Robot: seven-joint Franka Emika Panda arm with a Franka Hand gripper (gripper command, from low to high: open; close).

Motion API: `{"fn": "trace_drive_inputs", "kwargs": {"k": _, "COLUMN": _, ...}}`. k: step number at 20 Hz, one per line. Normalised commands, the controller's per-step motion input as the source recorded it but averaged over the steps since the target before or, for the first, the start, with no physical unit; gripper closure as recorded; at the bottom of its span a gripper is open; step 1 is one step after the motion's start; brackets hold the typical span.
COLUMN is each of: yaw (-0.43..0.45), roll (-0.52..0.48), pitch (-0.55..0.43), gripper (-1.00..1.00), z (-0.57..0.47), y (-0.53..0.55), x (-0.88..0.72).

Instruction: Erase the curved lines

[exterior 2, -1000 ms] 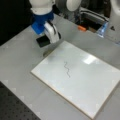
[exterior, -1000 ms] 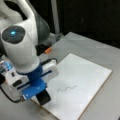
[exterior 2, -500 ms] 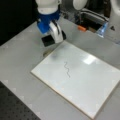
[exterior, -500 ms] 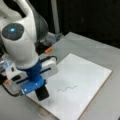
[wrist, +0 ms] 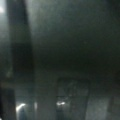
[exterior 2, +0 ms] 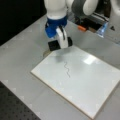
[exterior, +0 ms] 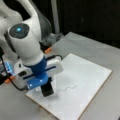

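Robotics lab: perforated bench (exterior 2: 15, 110), grey table (exterior 2: 22, 50), dark backdrop.

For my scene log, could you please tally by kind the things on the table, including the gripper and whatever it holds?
White board: 1
Curve lines: 1 stroke, unerased
Gripper: 1, at the board's corner
Black block held between the gripper's fingers: 1
Orange things at the table's robot side: 2 clearly shown
Total: 6
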Motion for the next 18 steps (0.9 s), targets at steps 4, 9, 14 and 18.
{"fn": "trace_drive_inputs", "kwargs": {"k": 4, "yaw": -0.239, "roll": 0.116, "pitch": -0.324, "gripper": 1.00, "z": -0.22, "y": 0.18, "x": -0.17}}
{"fn": "trace_drive_inputs", "kwargs": {"k": 9, "yaw": -0.131, "roll": 0.059, "pitch": -0.274, "gripper": 1.00, "z": -0.25, "y": 0.10, "x": -0.09}}
{"fn": "trace_drive_inputs", "kwargs": {"k": 14, "yaw": -0.063, "roll": 0.025, "pitch": -0.199, "gripper": 1.00, "z": -0.26, "y": 0.13, "x": -0.04}}
{"fn": "trace_drive_inputs", "kwargs": {"k": 18, "yaw": -0.058, "roll": -0.051, "pitch": -0.123, "gripper": 1.00, "z": -0.26, "y": 0.15, "x": -0.06}}
